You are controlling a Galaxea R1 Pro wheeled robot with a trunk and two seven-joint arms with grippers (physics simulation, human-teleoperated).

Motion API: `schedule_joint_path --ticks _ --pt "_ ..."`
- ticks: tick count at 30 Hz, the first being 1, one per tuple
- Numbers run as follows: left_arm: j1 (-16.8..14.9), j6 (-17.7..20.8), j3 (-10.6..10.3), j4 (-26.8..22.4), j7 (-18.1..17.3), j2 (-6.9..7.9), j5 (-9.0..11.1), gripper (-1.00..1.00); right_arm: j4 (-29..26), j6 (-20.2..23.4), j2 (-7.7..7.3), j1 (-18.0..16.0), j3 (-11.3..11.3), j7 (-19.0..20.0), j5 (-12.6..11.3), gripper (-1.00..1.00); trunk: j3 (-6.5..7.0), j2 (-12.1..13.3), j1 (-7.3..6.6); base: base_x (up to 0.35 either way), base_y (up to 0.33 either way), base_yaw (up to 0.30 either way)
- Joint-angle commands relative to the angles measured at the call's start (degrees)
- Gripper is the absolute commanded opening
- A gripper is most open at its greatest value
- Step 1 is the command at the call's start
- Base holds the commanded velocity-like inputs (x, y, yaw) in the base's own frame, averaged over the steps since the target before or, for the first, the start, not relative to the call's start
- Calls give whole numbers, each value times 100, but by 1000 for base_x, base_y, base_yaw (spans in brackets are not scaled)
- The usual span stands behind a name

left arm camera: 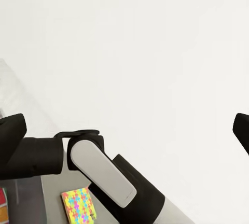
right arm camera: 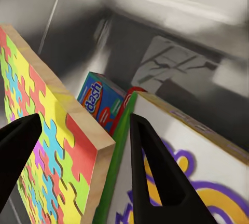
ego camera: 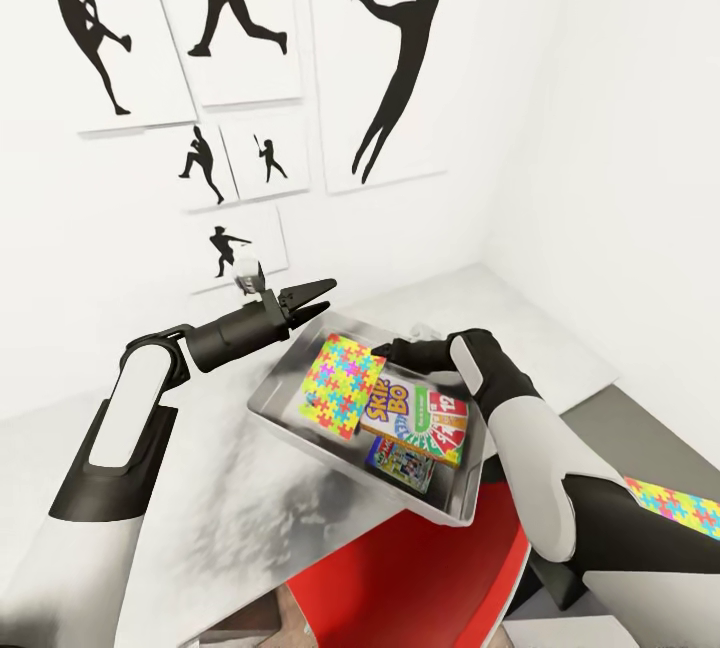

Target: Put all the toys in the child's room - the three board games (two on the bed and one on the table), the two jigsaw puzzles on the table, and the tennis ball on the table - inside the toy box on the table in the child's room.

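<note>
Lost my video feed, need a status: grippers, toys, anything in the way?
Left gripper open, empty, beside toy box. Right gripper around jigsaw puzzle edge over box. Skip-Bo and two other games inside. Second puzzle outside, by right arm.

Left gripper (ego camera: 318,296) agape, right gripper (ego camera: 383,352) clamped.

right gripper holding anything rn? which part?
Yes: the right gripper has its fingers either side of one edge of the jigsaw puzzle box, over the toy box. The left gripper is open, holding nothing.
</note>
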Motion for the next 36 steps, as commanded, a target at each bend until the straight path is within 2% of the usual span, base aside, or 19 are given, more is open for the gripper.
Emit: schedule_joint_path --ticks 1,28,36 --pt "-5 8 -2 1 -44 3 -39 100 -8 44 6 -7 -38 -14 -31 -100 -13 -11 3 0 0 0" --pt "-1 12 -17 1 -43 -3 -50 100 -33 -21 9 -15 -38 -15 -41 -100 -25 -11 3 0 0 0" --pt "2 7 -133 -2 -40 0 -54 100 -34 -33 11 -15 -38 -22 -40 -100 -25 -11 3 0 0 0"
